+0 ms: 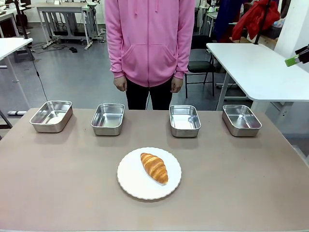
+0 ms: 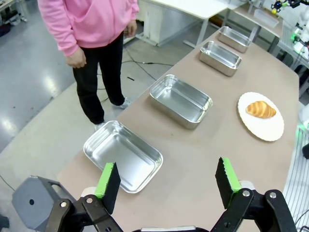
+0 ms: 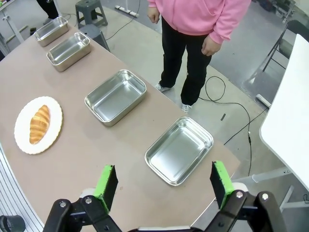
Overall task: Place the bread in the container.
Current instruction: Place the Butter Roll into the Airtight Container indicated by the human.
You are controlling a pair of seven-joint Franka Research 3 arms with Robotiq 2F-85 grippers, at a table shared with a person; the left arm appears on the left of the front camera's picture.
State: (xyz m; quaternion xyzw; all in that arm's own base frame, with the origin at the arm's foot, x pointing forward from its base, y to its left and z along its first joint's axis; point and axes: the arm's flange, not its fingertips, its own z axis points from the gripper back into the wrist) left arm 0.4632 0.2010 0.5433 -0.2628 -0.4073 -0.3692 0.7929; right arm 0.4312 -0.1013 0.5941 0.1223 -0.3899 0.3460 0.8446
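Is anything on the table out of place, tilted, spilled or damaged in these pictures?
Nothing stands out. The croissant lies whole on the white plate. The four steel pans stand upright and empty in a row along the far side of the table. I see no spill or damage.

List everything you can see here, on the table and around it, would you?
croissant: one, golden-brown, lying on the plate
plate: one, white, round, mid-table on the robot's side
steel pans: four, silver, empty, in a row along the table's far side
table: one, grey-brown, carrying all the above
white tables: two, white, in the room behind
person: one, pink hoodie and black trousers, standing at the far side, hands down
left pincer: one, black with green pads, open, raised over the table's left end
right pincer: one, black with green pads, open, raised over the table's right end
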